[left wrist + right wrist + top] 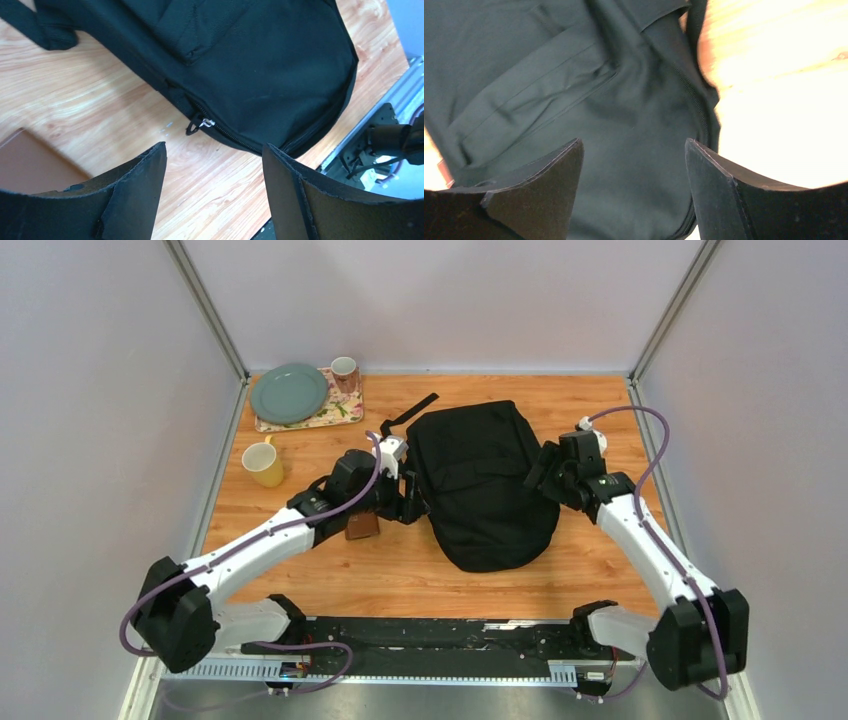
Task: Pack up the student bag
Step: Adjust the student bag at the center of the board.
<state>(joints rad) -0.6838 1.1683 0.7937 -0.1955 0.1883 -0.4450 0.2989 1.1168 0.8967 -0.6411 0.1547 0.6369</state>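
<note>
The black student bag lies flat in the middle of the table, its zip open. In the left wrist view the bag fills the top, with its zip pull on the near edge. My left gripper is open and empty at the bag's left edge; in its own view the gripper hovers over bare wood just short of the zip pull. My right gripper is open and empty at the bag's right edge; in its own view the gripper is over the bag's fabric. A small brown wallet lies under the left arm.
A yellow mug stands left of the left arm. At the back left a floral mat holds a green plate and a pink mug. The bag's strap trails toward the back. Walls close in three sides.
</note>
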